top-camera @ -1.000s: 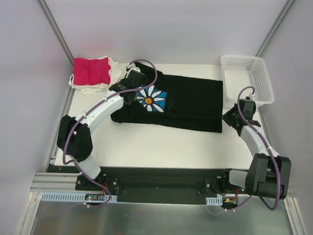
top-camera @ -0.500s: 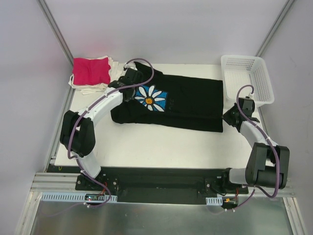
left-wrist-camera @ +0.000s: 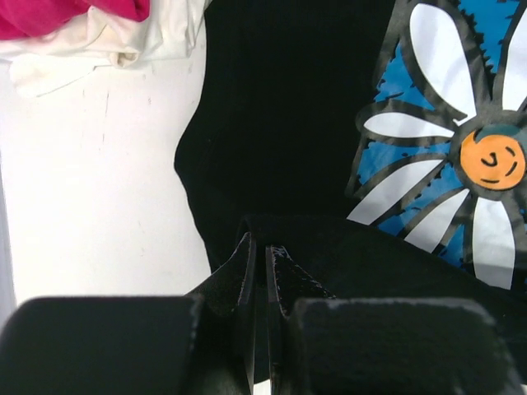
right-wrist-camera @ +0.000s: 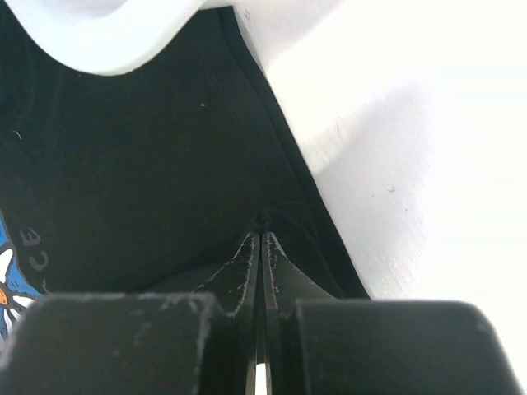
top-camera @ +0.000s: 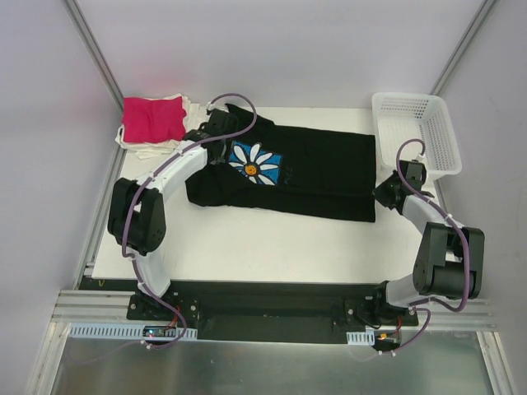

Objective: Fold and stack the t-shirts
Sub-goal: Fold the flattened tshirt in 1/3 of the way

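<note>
The black t-shirt point(top-camera: 321, 177) with the blue daisy print point(top-camera: 254, 163) lies spread across the middle of the table. My left gripper point(top-camera: 212, 136) is at its left part, shut on a fold of the black cloth point(left-wrist-camera: 280, 107); its jaws point(left-wrist-camera: 258, 243) pinch that fold near the daisy point(left-wrist-camera: 461, 156). My right gripper point(top-camera: 385, 189) is at the shirt's right edge, shut on the black hem point(right-wrist-camera: 148, 164), with its jaws point(right-wrist-camera: 260, 234) closed tight. A folded magenta-pink shirt point(top-camera: 152, 119) lies on cream shirts point(top-camera: 140, 148) at the far left corner.
The white mesh basket point(top-camera: 412, 99) stands at the far right, close beside my right gripper; its rim shows in the right wrist view point(right-wrist-camera: 115, 33). The pink and cream stack point(left-wrist-camera: 123, 41) lies just beyond my left gripper. Bare white table point(top-camera: 272, 239) lies in front of the shirt.
Both grippers have moved a little away from the arm bases, toward the far side, each still holding the black shirt. The left arm has swung further toward the stack.
</note>
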{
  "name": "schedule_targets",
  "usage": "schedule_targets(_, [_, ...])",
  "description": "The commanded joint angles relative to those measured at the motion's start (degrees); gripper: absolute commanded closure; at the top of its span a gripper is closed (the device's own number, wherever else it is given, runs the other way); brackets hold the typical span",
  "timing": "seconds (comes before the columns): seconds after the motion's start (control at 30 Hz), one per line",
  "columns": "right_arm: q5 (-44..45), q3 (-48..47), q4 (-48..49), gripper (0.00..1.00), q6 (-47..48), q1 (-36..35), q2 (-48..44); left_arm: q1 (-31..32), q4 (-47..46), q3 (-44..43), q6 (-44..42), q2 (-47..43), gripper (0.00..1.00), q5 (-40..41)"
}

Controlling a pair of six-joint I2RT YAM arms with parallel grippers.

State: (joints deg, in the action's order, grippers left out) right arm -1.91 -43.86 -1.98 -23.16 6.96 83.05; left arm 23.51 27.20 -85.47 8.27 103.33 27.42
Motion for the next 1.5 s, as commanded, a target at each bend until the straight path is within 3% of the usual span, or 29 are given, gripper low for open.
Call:
schedule_targets(0.0, [1.5, -2.4, 3.1, 0.99, 0.0, 0.7, 1.5, -0.6, -0.9, -4.7, 0.4, 2.6, 1.00, -1.0])
schedule_targets(0.37, [1.4, -3.4, 4.7, 0.99, -0.9, 1.0, 5.5, -0.6, -2.4, -9.8, 0.1, 8.0, 1.00, -2.6])
schedule_targets(1.47, [1.4, -6.9, 5.6, 0.99, -1.4, 1.3, 12.3, -0.5, -7.5, -12.0, -5.3, 18.0, 1.00, -0.4])
